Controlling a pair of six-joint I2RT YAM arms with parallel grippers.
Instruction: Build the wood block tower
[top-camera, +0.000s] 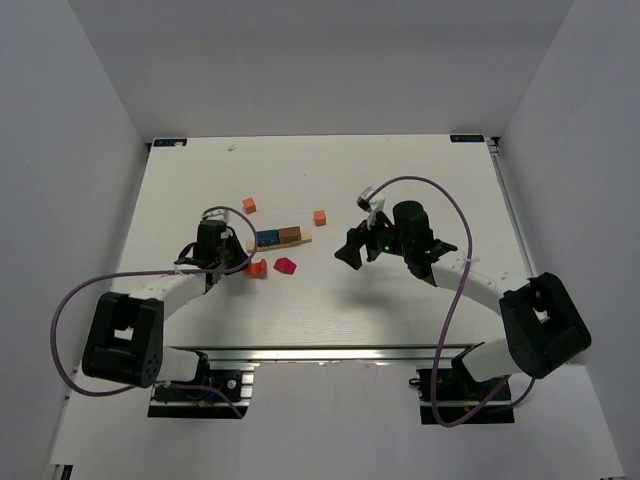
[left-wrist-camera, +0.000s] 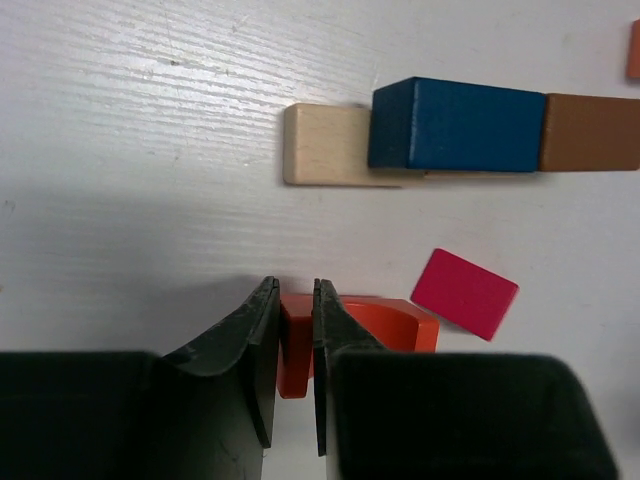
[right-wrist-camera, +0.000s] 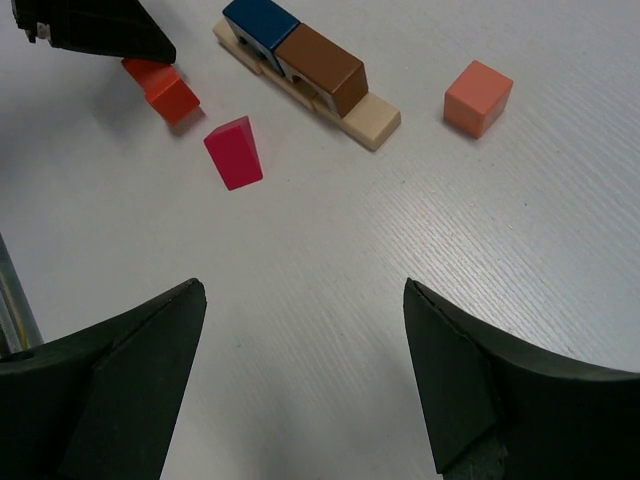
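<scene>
One white surface (top-camera: 420, 180) carries everything, and I have both arms reaching in over it from the near edge. My left arm (top-camera: 165, 292) angles in toward the middle. Its left fingers (top-camera: 240, 262) are closed to a narrow slit on the thin end of an orange block (left-wrist-camera: 385, 325). In the left wrist view they hide part of that block, and I cannot tell whether it rests on the surface or is raised off it. My right arm (top-camera: 480, 285) sits well apart on the other side, its right fingers (top-camera: 348, 252) spread wide with only bare surface between them.

The wood block tower (top-camera: 282, 237) lies near the middle, just beyond the left fingers. Its long axis runs left to right across the surface, the right end slightly farther from me. A pale tan base (left-wrist-camera: 325, 145) lies flat. A blue block (left-wrist-camera: 460, 125) sits on its left part and a brown block (left-wrist-camera: 590, 132) butts against that, end to end, on the right. The tan sticks out past both ends. The brown block is cut off by the frame edge in the left wrist view, and the blue one by the top edge in the right wrist view.

A red block (right-wrist-camera: 233, 152) lies just beside the orange block, on the near side of the tower and apart from it. An orange cube (top-camera: 320, 217) sits near the tower's right end, and a second orange cube (top-camera: 249, 205) sits beyond its left end.
</scene>
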